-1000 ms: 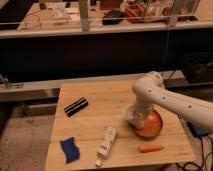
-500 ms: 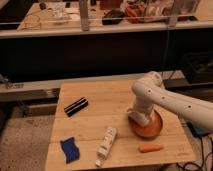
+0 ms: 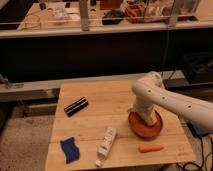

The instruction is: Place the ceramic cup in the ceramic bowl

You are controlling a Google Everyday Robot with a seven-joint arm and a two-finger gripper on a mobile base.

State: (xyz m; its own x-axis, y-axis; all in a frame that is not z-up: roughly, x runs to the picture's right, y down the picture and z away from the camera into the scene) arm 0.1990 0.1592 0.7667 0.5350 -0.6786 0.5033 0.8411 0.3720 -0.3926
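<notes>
The orange-red ceramic bowl sits on the wooden table at the right. My white arm reaches in from the right and bends down into the bowl. My gripper is low inside the bowl, mostly hidden by the arm's wrist. The ceramic cup is hidden; I cannot see it in the bowl or in the gripper.
A white tube-shaped bottle lies at the front middle. A small orange carrot lies in front of the bowl. A blue cloth is at the front left, a black bar-shaped object at the left. A railing and cluttered desks stand behind.
The arm's end has sunk a little lower into the bowl. Nothing else on the table has moved.
</notes>
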